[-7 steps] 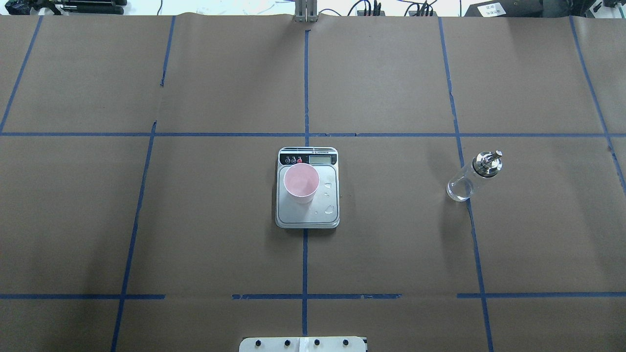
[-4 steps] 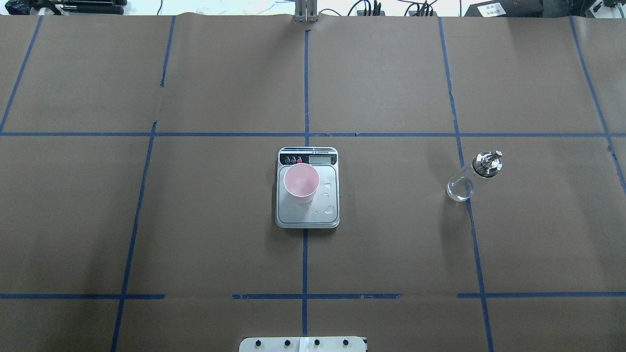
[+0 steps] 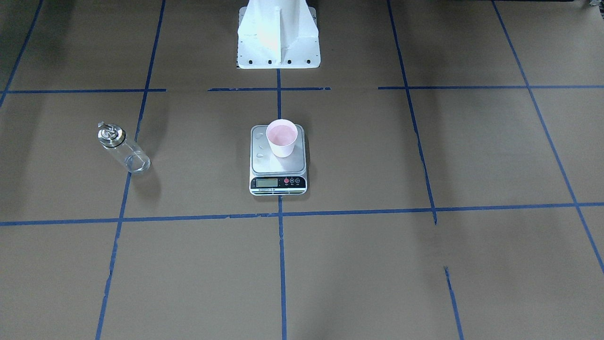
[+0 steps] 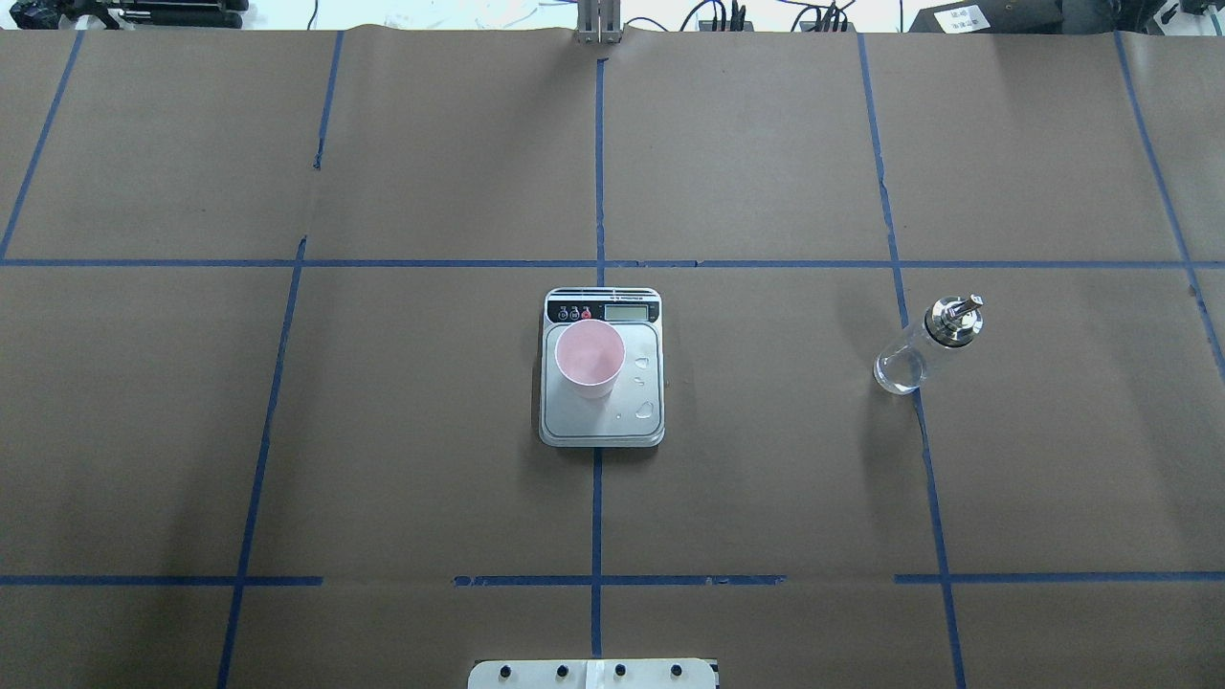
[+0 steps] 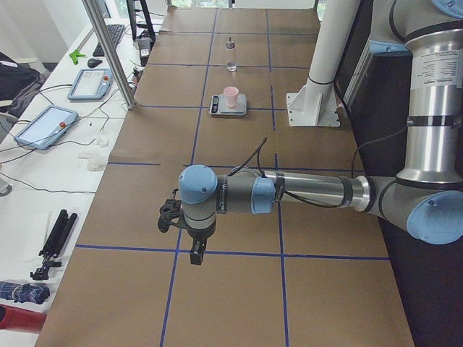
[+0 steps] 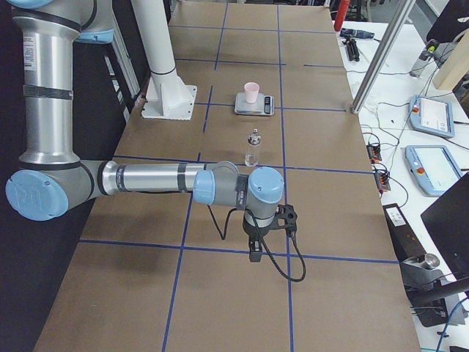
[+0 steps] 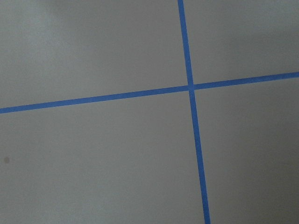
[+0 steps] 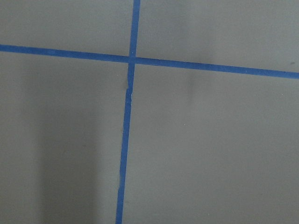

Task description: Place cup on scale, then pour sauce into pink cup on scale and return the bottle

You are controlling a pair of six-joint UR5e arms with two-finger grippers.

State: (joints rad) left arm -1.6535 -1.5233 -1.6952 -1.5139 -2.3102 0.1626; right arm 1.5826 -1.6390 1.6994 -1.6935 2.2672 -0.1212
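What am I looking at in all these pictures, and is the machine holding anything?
It is one table seen by several cameras. Two look down from above, from opposite sides. Two stand at the table's ends and show the machine: two jointed arms, each ending in a claw. The left claw and right claw hang over brown paper, far from the objects. Two wrist cameras see only paper and blue tape. In the middle a pink cup stands on a kitchen scale; a glass bottle stands apart, toward the robot's right. Nothing touches either, so nothing is held.
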